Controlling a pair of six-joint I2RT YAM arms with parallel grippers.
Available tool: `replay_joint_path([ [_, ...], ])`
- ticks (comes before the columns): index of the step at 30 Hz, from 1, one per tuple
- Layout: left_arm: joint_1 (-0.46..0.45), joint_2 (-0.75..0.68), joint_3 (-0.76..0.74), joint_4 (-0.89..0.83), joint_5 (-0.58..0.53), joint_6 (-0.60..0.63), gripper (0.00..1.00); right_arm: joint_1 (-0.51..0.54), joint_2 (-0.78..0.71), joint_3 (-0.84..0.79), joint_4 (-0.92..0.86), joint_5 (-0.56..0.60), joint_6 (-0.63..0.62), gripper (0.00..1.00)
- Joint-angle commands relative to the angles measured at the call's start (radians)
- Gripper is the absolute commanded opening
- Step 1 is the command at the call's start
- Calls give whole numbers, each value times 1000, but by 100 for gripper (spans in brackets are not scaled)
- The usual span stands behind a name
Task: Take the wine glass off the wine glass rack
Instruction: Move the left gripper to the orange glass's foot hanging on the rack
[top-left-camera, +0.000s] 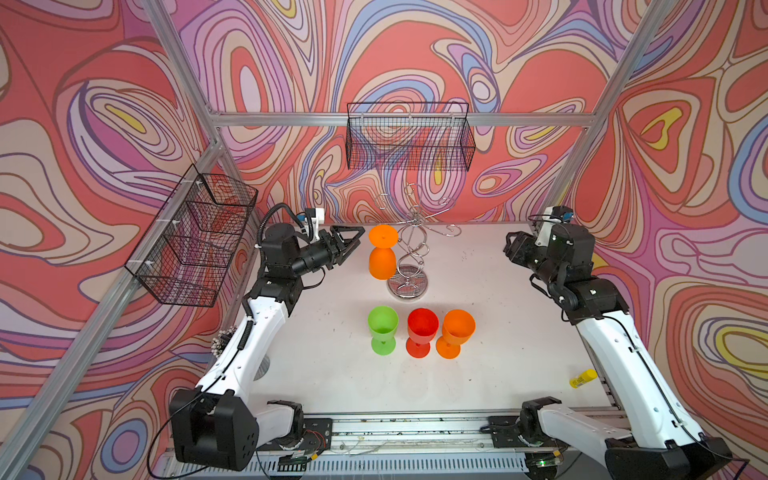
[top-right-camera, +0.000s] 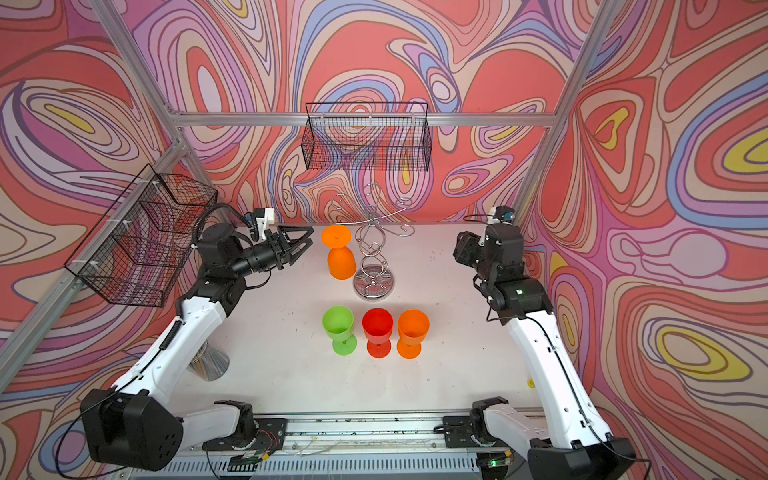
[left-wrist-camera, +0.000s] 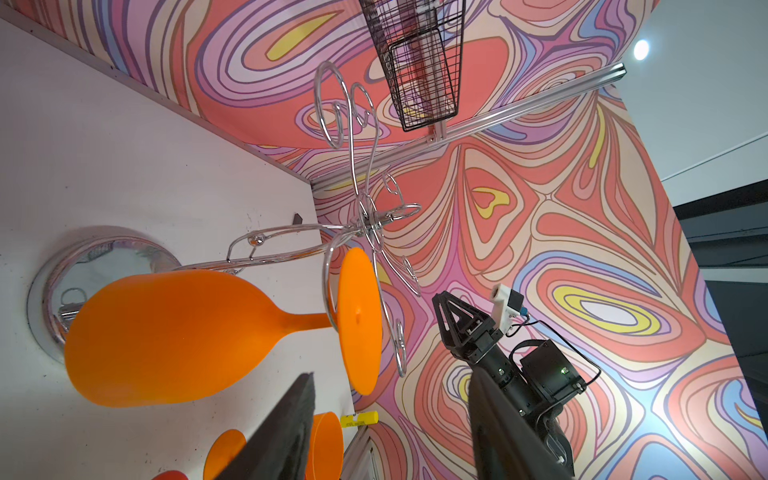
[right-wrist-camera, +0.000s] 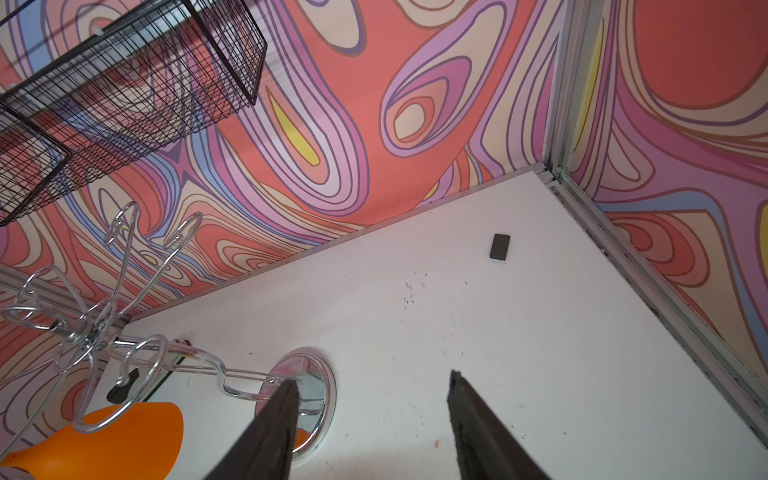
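Left gripper (top-left-camera: 355, 237) gapes empty, just beside the glass (top-left-camera: 381, 259). Right gripper (right-wrist-camera: 372, 379) is also parted, holding nothing, well apart from it. The orange glass hangs from the rack (top-left-camera: 409, 286) by its foot, axis vertical, bowl down. White scuffed table (top-left-camera: 324, 374); swirl-patterned walls (top-left-camera: 124, 104).

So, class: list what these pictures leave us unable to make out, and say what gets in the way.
- Shiny metal object, in both top views: mostly hidden under the left arm, so unidentifiable.
- Yellow cylinder, in a top view: label too small to read.
- Red wine glass, left wrist view: cut off by the picture's edge.
- Small black block, right wrist view: too small to identify.
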Motion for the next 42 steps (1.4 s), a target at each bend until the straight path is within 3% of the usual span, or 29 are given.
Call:
replay_joint_path([
  [1,-12,26,-12,74,24,-20,57,1,8,-9,9,-14,7,61],
  [15,-58,73,17,89,33,-10,55,1,12,-17,13,-24,15,60],
  [39,-79,92,44,85,55,-11,32,3,26,-21,31,-39,25,60],
  [42,-79,93,46,81,55,-10,25,1,24,-23,30,-37,25,60],
])
